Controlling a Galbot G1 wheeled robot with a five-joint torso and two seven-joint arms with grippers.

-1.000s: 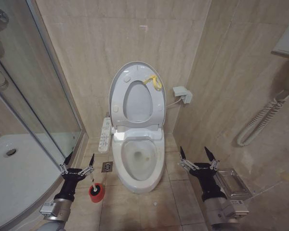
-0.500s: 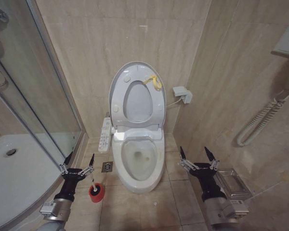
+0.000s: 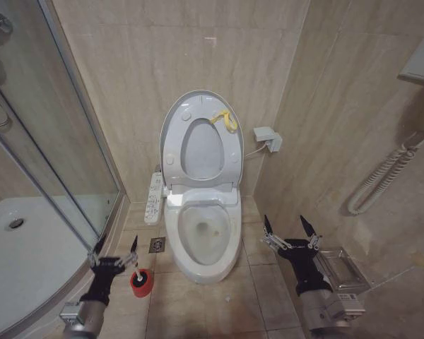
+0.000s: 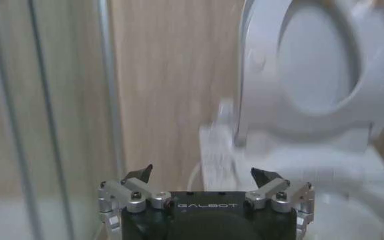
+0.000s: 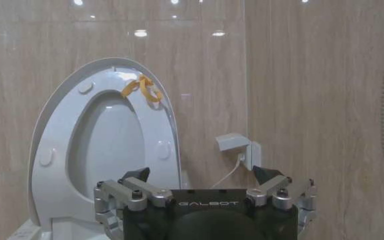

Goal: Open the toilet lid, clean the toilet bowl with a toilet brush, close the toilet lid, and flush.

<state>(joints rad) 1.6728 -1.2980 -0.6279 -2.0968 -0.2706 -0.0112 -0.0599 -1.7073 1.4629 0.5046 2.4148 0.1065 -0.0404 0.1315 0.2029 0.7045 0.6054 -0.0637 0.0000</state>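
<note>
We find the toilet lid (image 3: 201, 138) raised. The left pincer (image 3: 114, 252), fingers spread, has dropped toward the toilet brush (image 3: 138, 272) in its red holder (image 3: 142, 282); right pincer (image 3: 291, 233) spread, idle.

toilet lid (image 3: 201, 134) raised against wall, stained toilet bowl (image 3: 202, 236) exposed, toilet brush (image 3: 138, 271) in holder

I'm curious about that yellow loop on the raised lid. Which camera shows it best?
The right wrist view: the yellow loop hangs large and sharp on the toilet lid. The head view shows it smaller; the left wrist view cuts it off.
</note>
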